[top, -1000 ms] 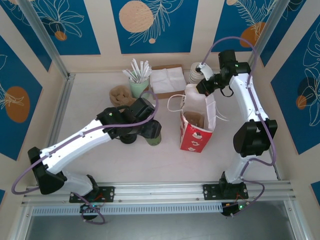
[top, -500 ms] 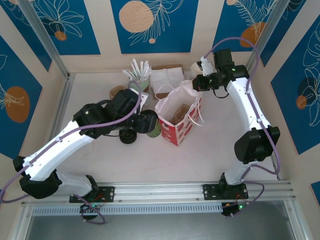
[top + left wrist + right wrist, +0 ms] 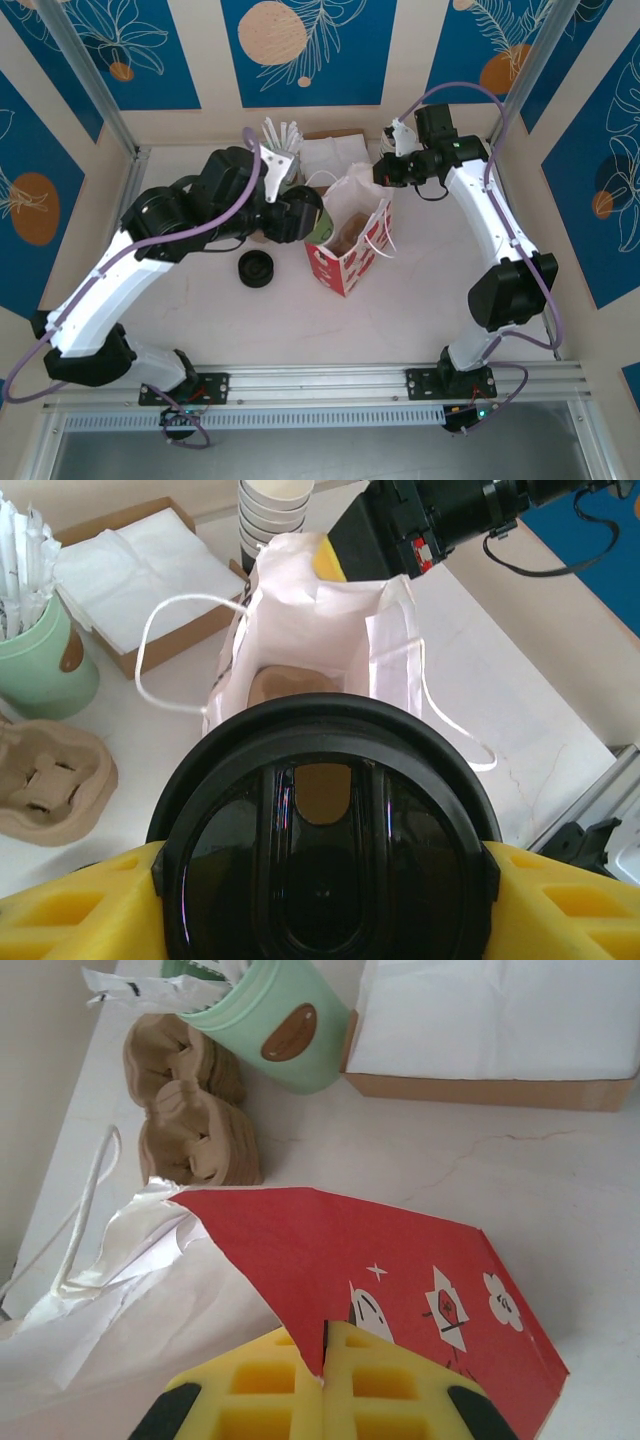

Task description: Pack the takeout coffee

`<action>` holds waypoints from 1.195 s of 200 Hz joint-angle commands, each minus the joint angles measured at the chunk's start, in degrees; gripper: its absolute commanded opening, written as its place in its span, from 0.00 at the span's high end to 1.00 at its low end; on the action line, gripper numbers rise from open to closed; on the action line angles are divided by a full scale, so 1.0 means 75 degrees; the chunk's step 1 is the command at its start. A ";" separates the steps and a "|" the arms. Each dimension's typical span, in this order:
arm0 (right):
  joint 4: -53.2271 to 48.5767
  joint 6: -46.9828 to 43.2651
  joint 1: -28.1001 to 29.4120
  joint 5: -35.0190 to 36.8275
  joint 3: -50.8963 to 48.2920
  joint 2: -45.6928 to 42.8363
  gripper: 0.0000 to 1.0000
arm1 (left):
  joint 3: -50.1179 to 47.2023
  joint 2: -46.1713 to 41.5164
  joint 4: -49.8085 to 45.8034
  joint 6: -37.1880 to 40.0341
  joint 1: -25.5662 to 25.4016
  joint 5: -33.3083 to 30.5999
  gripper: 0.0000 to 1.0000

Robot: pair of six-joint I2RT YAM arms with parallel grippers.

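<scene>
Item: takeout coffee (image 3: 325, 880), paper cup with black lid, clasped across its wall by the left gripper (image 3: 325, 920), just short of the mouth of the bag (image 3: 315, 630) ahead of it. It is likely light, soft-walled and slick-lidded, best held below the lid rim and kept upright. The right gripper (image 3: 325, 1385) has its pads pressed together on the bag's far rim; unclear are the cup body under the lid, its fill, and the brown item (image 3: 290, 680) inside the bag.

Left end effector (image 3: 303, 215) grips; right one (image 3: 325, 1375) pinched.
</scene>
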 commanded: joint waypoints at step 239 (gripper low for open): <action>0.0244 0.1207 0.0771 -0.1119 -0.0362 -0.0596 0.97 | -0.1822 0.1090 0.3023 0.1195 0.0152 0.0153 0.36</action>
